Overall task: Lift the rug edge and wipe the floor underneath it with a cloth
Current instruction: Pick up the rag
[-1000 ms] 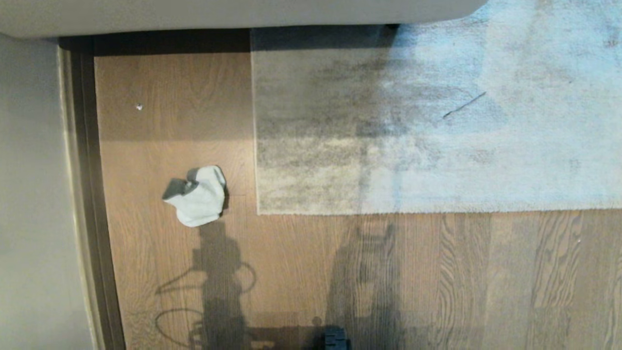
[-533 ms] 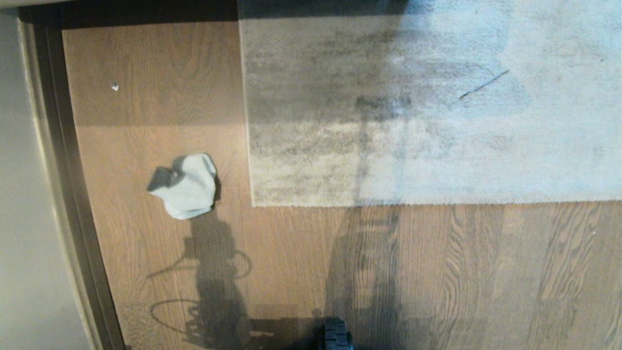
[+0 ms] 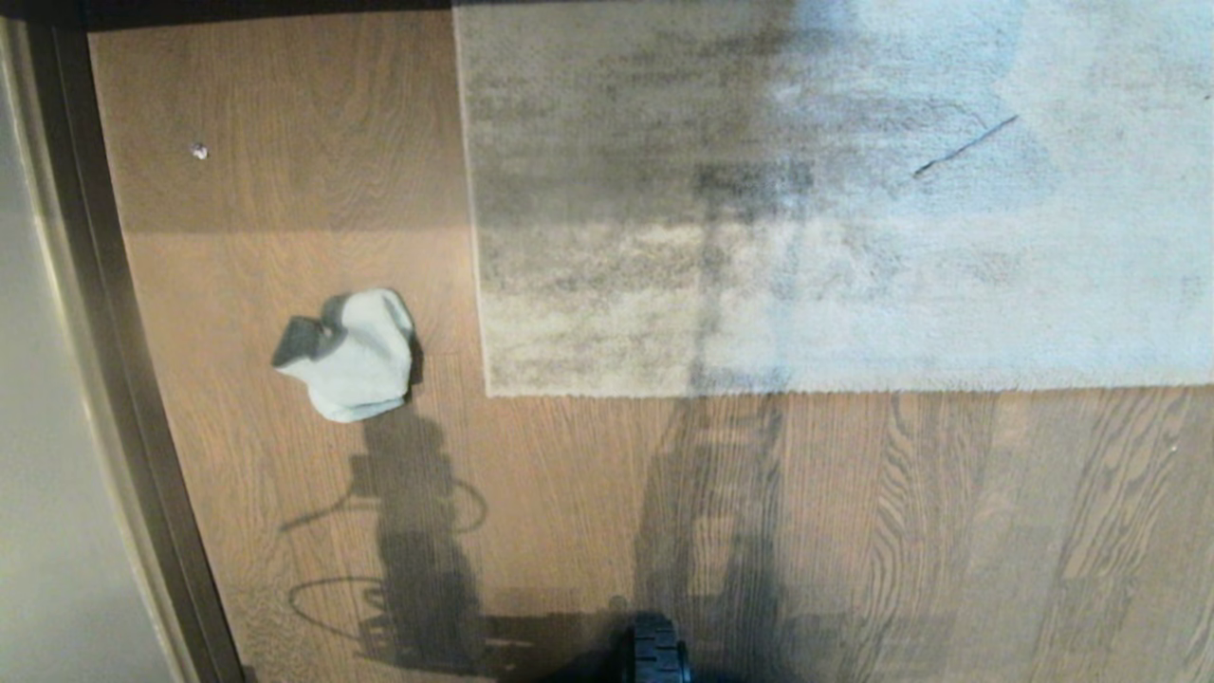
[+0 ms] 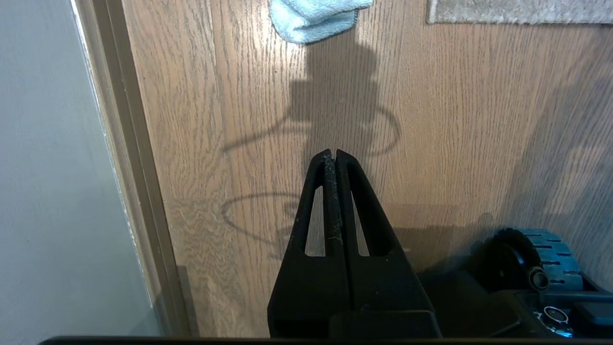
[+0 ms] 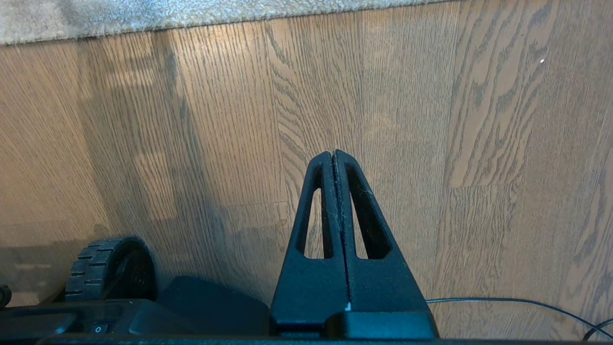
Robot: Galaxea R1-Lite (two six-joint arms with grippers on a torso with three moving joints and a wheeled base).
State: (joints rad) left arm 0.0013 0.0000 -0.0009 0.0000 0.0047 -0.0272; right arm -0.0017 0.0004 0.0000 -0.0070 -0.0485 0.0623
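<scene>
The rug edge lies flat on the floor, a straight hemmed border running left to right, ending at a corner to the left. The rug spreads far and right from there, mottled grey-beige with dark smudges and a thin dark streak to the far right. The cloth lies crumpled on bare floor just left of that corner, apart from the rug, pale blue-grey with a darker grey flap on its left side. Left of it a dark baseboard strip runs along a pale wall. A small white speck sits on the floor far beyond the cloth.

The left hand hangs above the floor nearer than the cloth, its fingers pressed together on nothing. The right hand hangs over bare planks near the rug edge, fingers likewise pressed together and empty. A ribbed black wheel of the base shows at the near edge, and a thin cable trails on the floor by the right hand.
</scene>
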